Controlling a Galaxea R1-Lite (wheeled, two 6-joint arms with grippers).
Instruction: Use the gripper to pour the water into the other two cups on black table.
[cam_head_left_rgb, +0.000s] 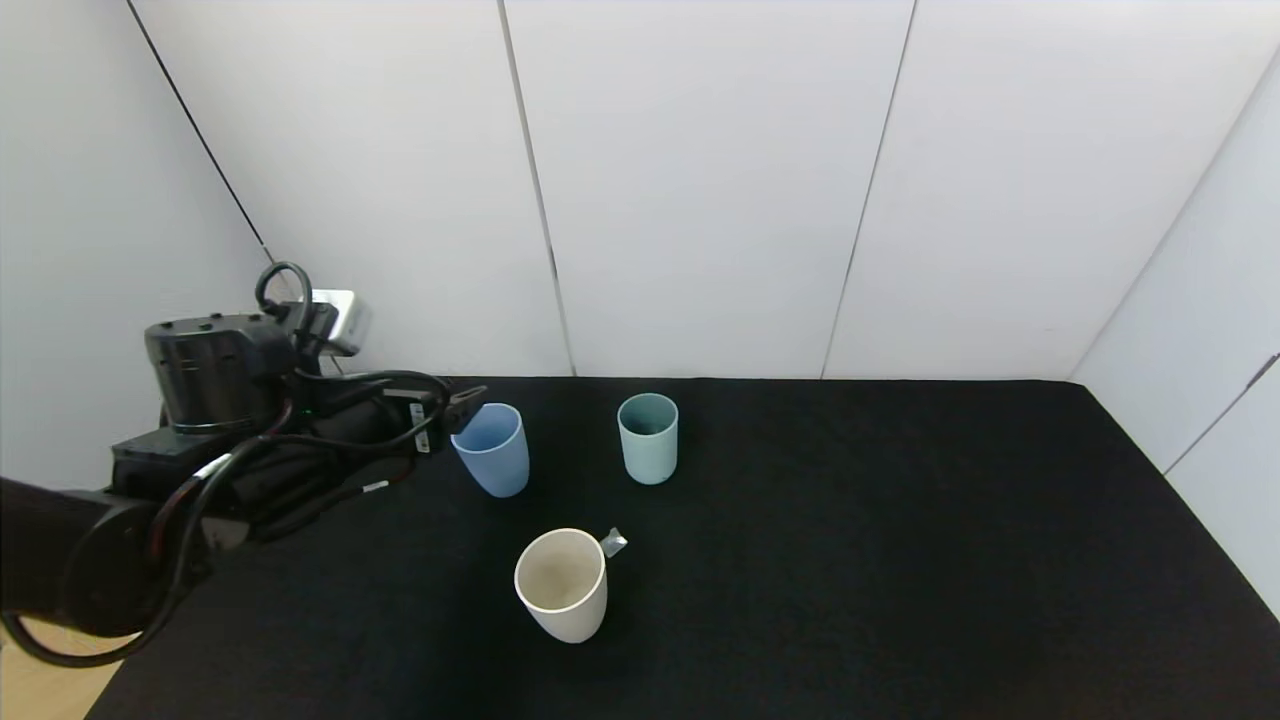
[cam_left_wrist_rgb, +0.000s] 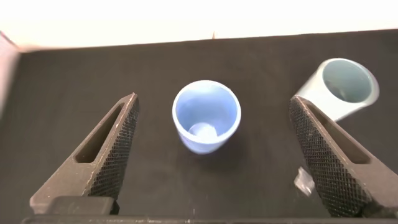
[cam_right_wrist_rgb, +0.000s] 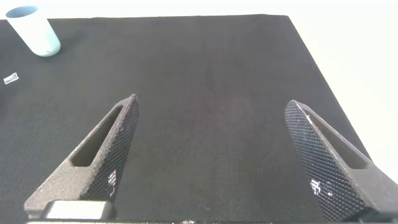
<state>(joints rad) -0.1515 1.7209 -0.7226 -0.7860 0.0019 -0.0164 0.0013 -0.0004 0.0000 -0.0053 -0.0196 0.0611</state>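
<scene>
The light blue cup (cam_head_left_rgb: 492, 450) stands upright on the black table (cam_head_left_rgb: 900, 550). My left gripper (cam_head_left_rgb: 466, 398) is open and empty, close to the left of its rim. In the left wrist view the gripper (cam_left_wrist_rgb: 212, 102) has its fingers wide apart, and the blue cup (cam_left_wrist_rgb: 206, 116) stands ahead between them, untouched. The teal-green cup (cam_head_left_rgb: 648, 438) stands to the right of the blue one and shows in the left wrist view (cam_left_wrist_rgb: 339, 87). The cream-white cup (cam_head_left_rgb: 561, 585) stands nearer the front. I cannot make out water in any cup. My right gripper (cam_right_wrist_rgb: 211, 102) is open over bare table.
A small silvery scrap (cam_head_left_rgb: 613, 543) lies beside the cream cup's rim and shows in the left wrist view (cam_left_wrist_rgb: 303, 181). White wall panels stand behind the table. The teal cup (cam_right_wrist_rgb: 34, 29) is far off in the right wrist view.
</scene>
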